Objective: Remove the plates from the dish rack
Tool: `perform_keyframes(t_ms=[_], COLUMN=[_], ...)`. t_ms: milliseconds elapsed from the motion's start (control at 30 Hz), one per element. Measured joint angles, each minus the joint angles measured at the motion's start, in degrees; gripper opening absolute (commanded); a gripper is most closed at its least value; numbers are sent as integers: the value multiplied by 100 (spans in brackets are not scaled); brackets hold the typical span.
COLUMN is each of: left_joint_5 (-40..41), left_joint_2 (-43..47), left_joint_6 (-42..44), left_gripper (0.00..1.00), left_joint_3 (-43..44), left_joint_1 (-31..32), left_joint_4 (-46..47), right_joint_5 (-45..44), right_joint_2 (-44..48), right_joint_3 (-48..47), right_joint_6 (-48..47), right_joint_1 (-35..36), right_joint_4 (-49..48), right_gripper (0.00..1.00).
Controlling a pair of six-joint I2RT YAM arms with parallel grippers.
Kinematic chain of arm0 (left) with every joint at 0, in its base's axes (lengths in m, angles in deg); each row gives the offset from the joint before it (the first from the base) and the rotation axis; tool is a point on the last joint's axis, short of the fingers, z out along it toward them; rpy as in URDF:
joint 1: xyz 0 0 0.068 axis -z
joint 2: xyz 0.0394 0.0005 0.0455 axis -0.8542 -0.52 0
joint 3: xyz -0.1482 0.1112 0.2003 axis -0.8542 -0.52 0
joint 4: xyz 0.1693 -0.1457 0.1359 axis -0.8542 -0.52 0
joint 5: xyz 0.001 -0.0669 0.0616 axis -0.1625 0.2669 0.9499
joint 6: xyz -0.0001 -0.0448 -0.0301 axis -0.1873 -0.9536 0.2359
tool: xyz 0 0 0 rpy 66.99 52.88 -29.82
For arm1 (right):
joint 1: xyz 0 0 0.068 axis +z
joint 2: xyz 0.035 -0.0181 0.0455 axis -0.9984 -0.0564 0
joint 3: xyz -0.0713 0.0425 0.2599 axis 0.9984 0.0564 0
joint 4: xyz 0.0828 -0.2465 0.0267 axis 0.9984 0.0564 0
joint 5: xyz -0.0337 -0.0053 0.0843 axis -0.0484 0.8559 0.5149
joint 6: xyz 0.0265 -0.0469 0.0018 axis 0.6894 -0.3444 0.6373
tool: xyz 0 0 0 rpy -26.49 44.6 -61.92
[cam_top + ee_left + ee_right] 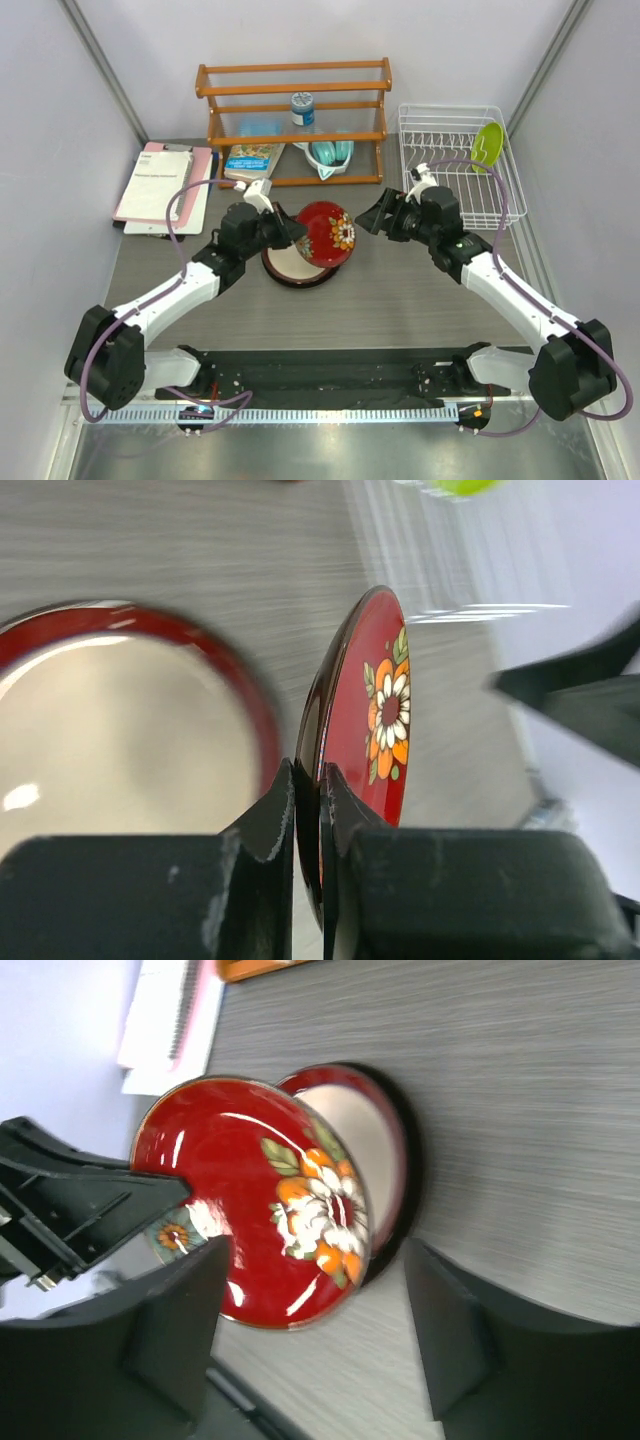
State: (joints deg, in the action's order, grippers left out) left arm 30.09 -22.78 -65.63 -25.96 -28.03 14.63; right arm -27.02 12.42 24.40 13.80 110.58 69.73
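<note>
We log the left gripper [308,780] clenched on the rim of the small patterned red plate [385,695], which it holds on edge above the red-rimmed cream plate [288,262]. That plate lies on a dark-rimmed plate [413,1175] on the table [420,300]. The right gripper [372,218] faces the patterned side, jaws spread, gripping nothing. The lime green plate [487,145] stands in the dish rack [450,195].
</note>
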Motion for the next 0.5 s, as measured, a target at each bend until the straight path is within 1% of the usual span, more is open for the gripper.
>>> perform_keyframes(t_ms=[167,233,500], left_joint_5=[763,855,940], left_joint_2=[52,50,-129], left_joint_6=[476,566,584], left_gripper=[0,0,0], left_joint_3=[-2,-4,-35], left_joint_1=[-81,-168,-501], left_joint_4=[-931,-1119,-1137], right_joint_5=[-496,-619,-850], right_joint_2=[140,227,319], right_joint_3=[-66,-66,-68], right_joint_6=[-284,-367,-579], right_joint_1=[-37,-68,-118], right_joint_4=[358,463,680], right_gripper=[84,84,85])
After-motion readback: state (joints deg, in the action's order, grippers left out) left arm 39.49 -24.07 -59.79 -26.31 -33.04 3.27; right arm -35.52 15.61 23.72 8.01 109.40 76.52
